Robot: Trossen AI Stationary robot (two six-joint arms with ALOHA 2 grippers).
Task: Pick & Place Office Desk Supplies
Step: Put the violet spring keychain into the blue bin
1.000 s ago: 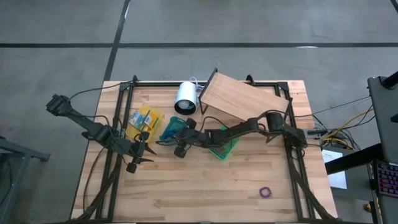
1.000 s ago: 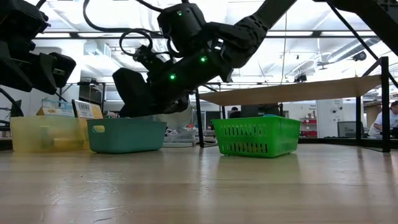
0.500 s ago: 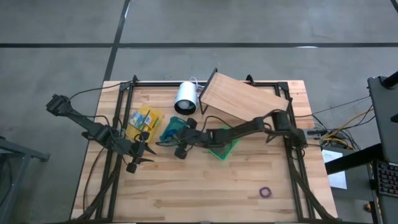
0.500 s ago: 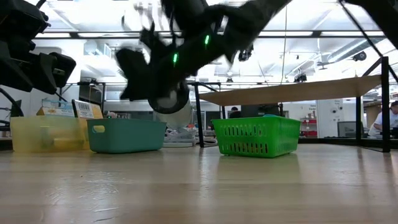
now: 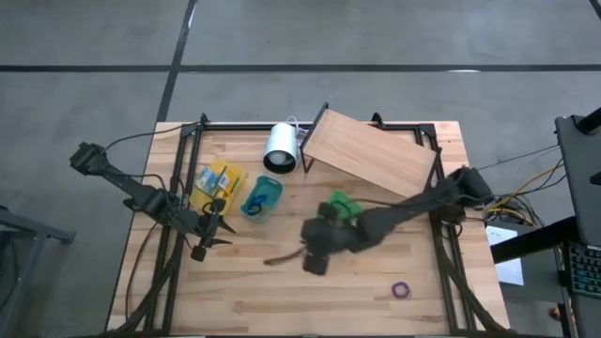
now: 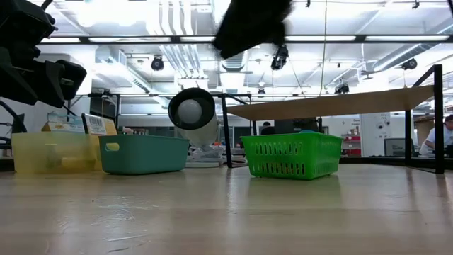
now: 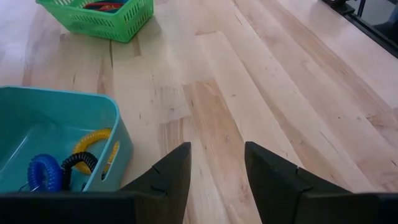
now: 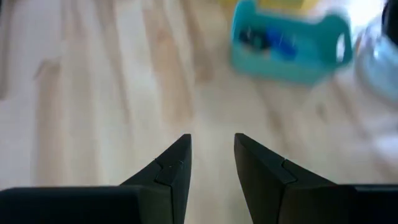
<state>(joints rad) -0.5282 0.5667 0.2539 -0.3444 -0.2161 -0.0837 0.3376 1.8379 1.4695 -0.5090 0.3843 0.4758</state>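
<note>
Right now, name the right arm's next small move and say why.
Probably swing toward the purple loop, alone on the bare table near the front right. The right gripper hangs mid-table, jaws open and holding nothing, already clear of the teal bin and green basket.

Wooden table [image 5: 310, 282], pale planks running lengthwise, framed by dark metal rails along its edges. Resting directly on the tabletop: 1 translucent yellow bin [image 5: 219, 182] near the left rail; 1 teal bin [image 5: 262, 198] just beside it; 1 green mesh basket [image 5: 340, 206] near the centre, partly hidden in the high view; 1 white lamp at the far edge, its head held up off the table; 1 slanted wooden board [image 5: 371, 157] raised at the far right on a dark stand; 1 purple rubber-band loop [image 5: 401, 290] alone near the front right corner, well apart from the bins. The low view shows the 3 containers standing in a row.
</note>
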